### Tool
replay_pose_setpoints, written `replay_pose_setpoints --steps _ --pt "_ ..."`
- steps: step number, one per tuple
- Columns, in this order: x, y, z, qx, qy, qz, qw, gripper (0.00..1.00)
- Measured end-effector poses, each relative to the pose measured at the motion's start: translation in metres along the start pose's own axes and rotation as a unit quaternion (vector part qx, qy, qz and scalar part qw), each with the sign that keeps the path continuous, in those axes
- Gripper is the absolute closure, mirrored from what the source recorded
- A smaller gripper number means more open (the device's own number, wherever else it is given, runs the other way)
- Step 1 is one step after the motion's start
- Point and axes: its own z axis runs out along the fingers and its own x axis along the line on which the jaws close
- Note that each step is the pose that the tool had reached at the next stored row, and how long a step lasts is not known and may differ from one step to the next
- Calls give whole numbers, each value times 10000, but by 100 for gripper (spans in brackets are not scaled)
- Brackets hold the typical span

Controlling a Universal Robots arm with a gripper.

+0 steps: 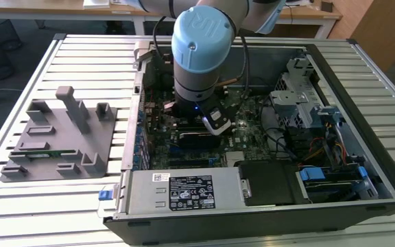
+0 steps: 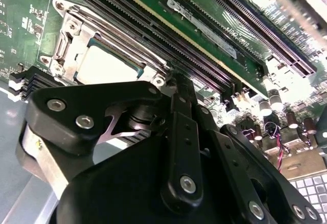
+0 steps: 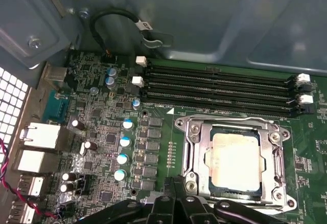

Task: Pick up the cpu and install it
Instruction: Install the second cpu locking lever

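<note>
The cpu [image 3: 236,160] lies flat in the motherboard socket, its pale silver top framed by the metal socket bracket [image 3: 190,152]; in the second wrist view the cpu [image 2: 107,65] sits inside the same frame. My gripper [image 3: 172,184] hovers just beside the socket's edge, fingertips together and holding nothing. In the second wrist view the gripper [image 2: 177,79] points at the board next to the socket, a little above it. In the exterior view the arm reaches down into the open computer case [image 1: 362,128] and hides the socket.
Black memory slots [image 3: 219,88] run along one side of the socket. A drive cage [image 1: 300,98] and power supply [image 1: 183,190] crowd the case. On the exterior view's left stands a grey fixture plate [image 1: 53,139] with a green memory stick [image 1: 43,153].
</note>
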Motion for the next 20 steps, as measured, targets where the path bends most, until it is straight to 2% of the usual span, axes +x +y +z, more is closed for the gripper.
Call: replay_pose_setpoints --steps 5,9,14,17,20 --pt "1 -3 3 4 -1 1 10000 89" --pt "-1 2 -11 39 1 0 10000 89" --pt "-1 13 -41 62 4 0 10000 89" --pt "0 12 -40 112 8 1 9999 89" --pt "0 12 -39 117 9 1 9999 89"
